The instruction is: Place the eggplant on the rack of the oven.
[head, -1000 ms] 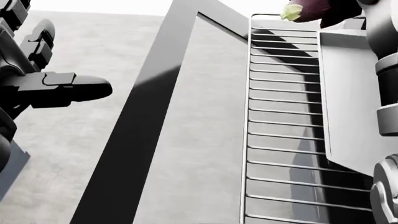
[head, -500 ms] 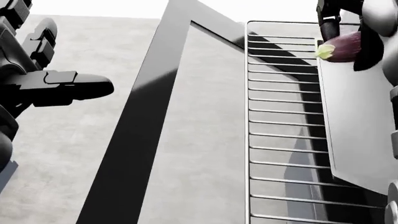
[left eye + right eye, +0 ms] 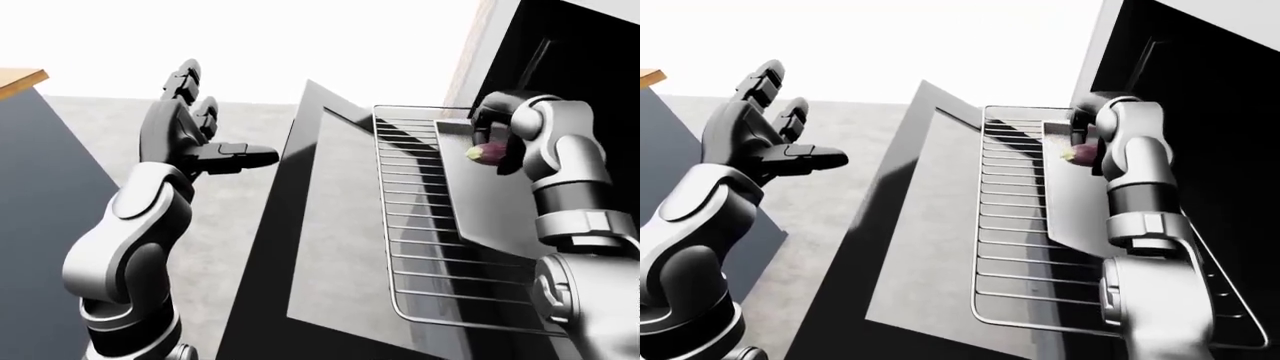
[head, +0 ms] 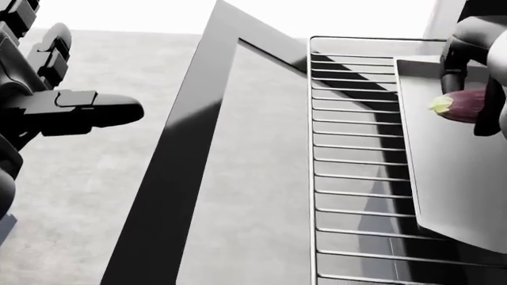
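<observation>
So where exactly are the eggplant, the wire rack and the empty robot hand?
eggplant (image 4: 466, 104): head view, on its purple body.
wire rack (image 3: 410, 225): left-eye view, on the middle bars.
left robot hand (image 3: 752, 142): right-eye view, on the open palm.

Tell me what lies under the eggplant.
The eggplant, gripped in the right hand, is above a flat grey tray lying on the oven rack. The tray hides the rack wires beneath it.
</observation>
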`<state>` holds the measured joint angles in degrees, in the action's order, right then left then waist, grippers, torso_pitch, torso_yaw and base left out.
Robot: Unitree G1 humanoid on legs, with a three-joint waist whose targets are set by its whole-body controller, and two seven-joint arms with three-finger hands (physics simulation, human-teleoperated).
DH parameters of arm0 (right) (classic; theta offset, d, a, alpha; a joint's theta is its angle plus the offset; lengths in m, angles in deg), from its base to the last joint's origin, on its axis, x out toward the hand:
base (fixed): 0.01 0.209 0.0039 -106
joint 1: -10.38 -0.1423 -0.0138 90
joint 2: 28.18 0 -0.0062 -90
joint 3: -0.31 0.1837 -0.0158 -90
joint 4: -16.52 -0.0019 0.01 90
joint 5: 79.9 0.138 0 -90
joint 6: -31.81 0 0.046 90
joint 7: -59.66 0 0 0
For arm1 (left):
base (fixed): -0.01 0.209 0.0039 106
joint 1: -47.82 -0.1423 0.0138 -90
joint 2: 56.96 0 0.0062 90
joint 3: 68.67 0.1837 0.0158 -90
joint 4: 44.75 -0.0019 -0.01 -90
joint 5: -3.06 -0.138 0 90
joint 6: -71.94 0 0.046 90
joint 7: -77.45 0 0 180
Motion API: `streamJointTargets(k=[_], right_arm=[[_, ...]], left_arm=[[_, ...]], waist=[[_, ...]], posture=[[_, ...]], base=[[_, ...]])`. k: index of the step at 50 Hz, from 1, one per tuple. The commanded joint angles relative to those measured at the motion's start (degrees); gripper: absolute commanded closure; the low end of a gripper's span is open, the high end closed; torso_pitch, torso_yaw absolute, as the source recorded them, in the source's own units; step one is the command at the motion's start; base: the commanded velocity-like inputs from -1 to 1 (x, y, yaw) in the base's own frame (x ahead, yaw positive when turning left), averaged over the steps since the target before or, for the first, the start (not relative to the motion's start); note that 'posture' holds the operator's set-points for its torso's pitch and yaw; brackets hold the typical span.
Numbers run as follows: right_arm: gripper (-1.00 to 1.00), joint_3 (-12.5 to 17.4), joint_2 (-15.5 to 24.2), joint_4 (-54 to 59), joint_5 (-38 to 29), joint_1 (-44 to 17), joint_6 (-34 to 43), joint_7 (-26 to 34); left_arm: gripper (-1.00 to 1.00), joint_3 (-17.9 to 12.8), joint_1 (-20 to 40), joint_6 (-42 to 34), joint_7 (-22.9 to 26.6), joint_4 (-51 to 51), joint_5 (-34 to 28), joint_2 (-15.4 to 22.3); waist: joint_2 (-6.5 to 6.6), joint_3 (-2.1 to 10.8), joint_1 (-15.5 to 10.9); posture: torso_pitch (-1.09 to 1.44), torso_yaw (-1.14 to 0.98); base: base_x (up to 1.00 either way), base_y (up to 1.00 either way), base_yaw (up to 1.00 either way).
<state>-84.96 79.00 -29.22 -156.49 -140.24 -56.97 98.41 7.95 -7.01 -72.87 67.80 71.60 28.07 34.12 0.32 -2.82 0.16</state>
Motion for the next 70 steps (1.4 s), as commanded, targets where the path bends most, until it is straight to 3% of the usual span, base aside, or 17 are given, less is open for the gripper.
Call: streamJointTargets(k=[1,13,15,16,20,29,31,36,42,43,44,46,51,60,70], right_arm=[[1.0,0.4,0.8,-3.0,0.4,-2.6,0.3,-1.8],[1.0,0.0,0.7,-0.3,1.3,-2.0,1.4,-6.4],[0.96,0.0,0.8,-0.3,1.4,-1.5,1.6,-6.6],[0.8,0.0,0.8,-0.5,1.5,-1.4,1.7,-6.3],[0.73,0.0,0.8,-0.7,1.6,-1.0,2.0,-6.1],[0.7,0.0,0.5,-1.1,1.7,0.1,2.5,-5.8],[0.51,0.1,0.5,-1.1,1.9,0.5,2.6,-5.8],[0.31,0.1,0.5,-1.1,2.0,1.4,3.0,-5.7],[0.21,0.0,0.4,-0.9,1.8,1.5,3.3,-4.9],[0.14,0.0,0.5,-1.0,1.8,1.4,3.3,-4.7],[-0.31,0.0,0.5,-1.0,1.9,1.3,3.4,-4.4],[-0.36,0.0,0.6,-1.9,1.8,1.4,3.6,-3.6],[-1.0,0.2,0.8,-3.0,1.7,1.7,4.0,-2.1],[-1.0,0.5,0.3,-5.2,1.5,1.4,4.8,-0.2],[-1.0,1.7,-3.4,-11.2,8.3,-1.9,11.1,7.3]], left_arm=[[-1.0,-0.4,1.7,1.7,0.1,1.4,0.0,0.5],[-1.0,-0.3,1.8,1.6,0.1,1.4,-0.1,0.5],[-1.0,-0.3,1.8,1.7,0.2,1.4,-0.1,0.5],[-1.0,-0.3,1.8,1.6,0.1,1.5,-0.1,0.5],[-1.0,-0.3,1.8,1.4,0.0,1.7,0.0,0.5],[-1.0,-0.3,1.9,1.7,0.2,1.3,-0.2,0.5],[-1.0,-0.2,1.8,2.0,0.3,1.1,-0.3,0.4],[-1.0,-0.1,1.6,2.2,0.4,1.0,-0.5,0.4],[-1.0,-0.3,1.7,2.2,0.5,1.0,-0.5,0.4],[-1.0,-0.3,1.7,2.2,0.5,1.0,-0.5,0.4],[-1.0,-0.3,1.7,2.3,0.5,0.9,-0.5,0.4],[-1.0,-0.3,1.9,2.0,0.4,0.9,-0.4,0.4],[-1.0,-0.4,1.9,1.9,0.3,1.1,-0.2,0.5],[-1.0,-0.4,1.8,1.8,0.3,1.3,-0.1,0.6],[-1.0,-2.6,2.3,0.3,-0.8,2.0,1.8,2.4]], waist=[[-0.3,1.75,-0.1],[-0.33,1.98,-0.3],[-0.34,2.02,-0.3],[-0.34,2.05,-0.3],[-0.33,2.14,-0.3],[-0.38,2.18,-0.4],[-0.44,2.2,-0.4],[-0.52,2.25,-0.4],[-0.45,2.26,-0.5],[-0.42,2.25,-0.4],[-0.41,2.24,-0.4],[-0.39,2.22,-0.4],[-0.42,2.17,-0.4],[-0.5,2.24,-0.4],[-0.14,2.03,-0.2]], posture=[[0.0,0.0],[0.0,0.0],[0.0,0.0],[0.0,0.0],[0.0,0.0],[0.0,0.0],[0.0,0.0],[0.0,0.0],[0.0,0.0],[0.0,0.0],[0.0,0.0],[0.0,0.0],[0.0,0.0],[0.0,0.0],[0.0,0.0]], base=[[0.0,0.0,0.0],[0.0,0.0,0.0],[0.0,0.0,0.0],[0.0,0.0,0.0],[0.0,0.0,0.0],[0.0,0.0,0.0],[0.0,0.0,0.0],[0.0,0.0,0.0],[0.0,0.0,0.0],[0.0,0.0,0.0],[0.0,0.0,0.0],[0.0,0.0,0.0],[0.0,0.0,0.0],[0.0,0.0,0.0],[0.0,0.0,0.0]])
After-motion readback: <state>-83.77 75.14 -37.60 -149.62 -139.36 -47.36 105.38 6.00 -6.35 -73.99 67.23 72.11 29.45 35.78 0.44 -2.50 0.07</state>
